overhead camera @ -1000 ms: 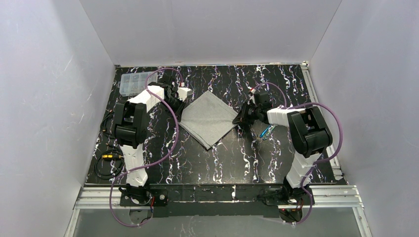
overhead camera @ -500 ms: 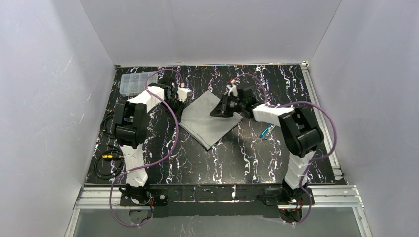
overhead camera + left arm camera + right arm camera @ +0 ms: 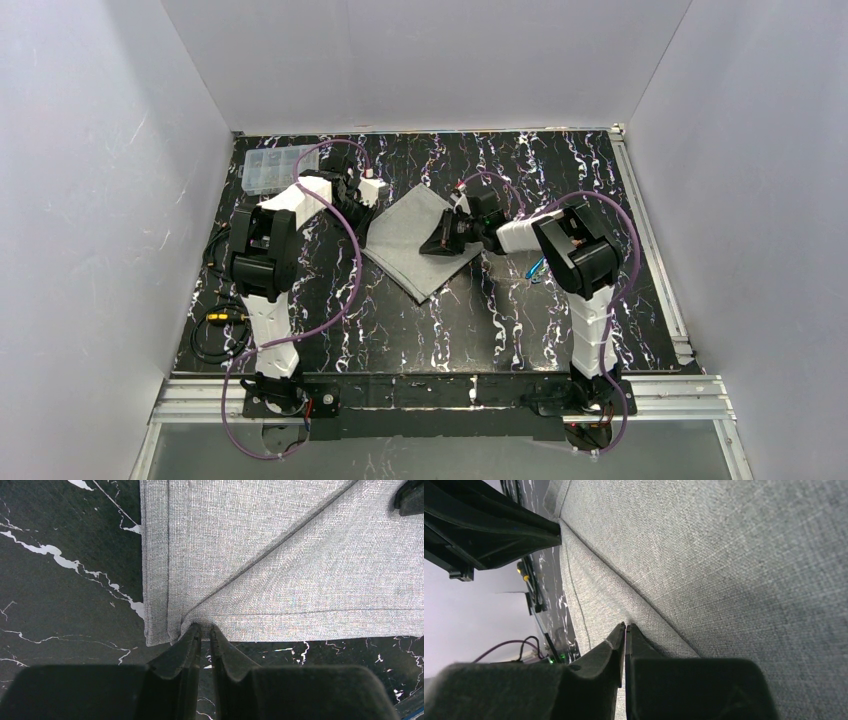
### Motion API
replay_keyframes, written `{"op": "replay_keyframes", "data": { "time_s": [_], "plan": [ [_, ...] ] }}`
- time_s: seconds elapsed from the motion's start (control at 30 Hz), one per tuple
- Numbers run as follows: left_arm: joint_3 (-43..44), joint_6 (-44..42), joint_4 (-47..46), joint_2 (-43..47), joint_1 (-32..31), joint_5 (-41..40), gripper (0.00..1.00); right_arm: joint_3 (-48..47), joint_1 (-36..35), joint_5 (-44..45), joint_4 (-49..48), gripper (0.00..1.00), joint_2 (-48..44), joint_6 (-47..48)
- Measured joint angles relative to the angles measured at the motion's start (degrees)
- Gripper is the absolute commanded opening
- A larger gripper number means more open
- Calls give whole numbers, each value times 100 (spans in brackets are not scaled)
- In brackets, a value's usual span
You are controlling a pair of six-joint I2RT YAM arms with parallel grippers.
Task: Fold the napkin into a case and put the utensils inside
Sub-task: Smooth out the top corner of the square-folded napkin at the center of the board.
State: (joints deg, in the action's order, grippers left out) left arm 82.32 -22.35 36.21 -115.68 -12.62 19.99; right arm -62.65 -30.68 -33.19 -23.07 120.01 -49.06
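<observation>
On the bench, around its middle, the left end effector and, it seems, the right end effector pinch the napkin.

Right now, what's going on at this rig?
Both arms are working the grey napkin on the black marbled table. The left end effector is closed on the napkin's corner at its left side. The right end effector is closed on a raised fold of the cloth over the napkin's right part, and a crease runs between the two grips. No finished case yet. The utensils lie on the table to the right of the napkin, untouched.
</observation>
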Motion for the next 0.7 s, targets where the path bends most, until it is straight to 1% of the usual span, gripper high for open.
{"op": "replay_keyframes", "data": {
  "time_s": [0.2,0.47,0.7],
  "plan": [
    [-35,-2,-42,17,0,-2,11,-251,-57,116,505,17,-85,380],
    [-50,-4,-59,26,0,-9,11,-603,-98,142,459,14,-72,256],
    [-52,-22,-61,28,0,-24,10,-621,-96,188,442,13,245,267]
  ]
}}
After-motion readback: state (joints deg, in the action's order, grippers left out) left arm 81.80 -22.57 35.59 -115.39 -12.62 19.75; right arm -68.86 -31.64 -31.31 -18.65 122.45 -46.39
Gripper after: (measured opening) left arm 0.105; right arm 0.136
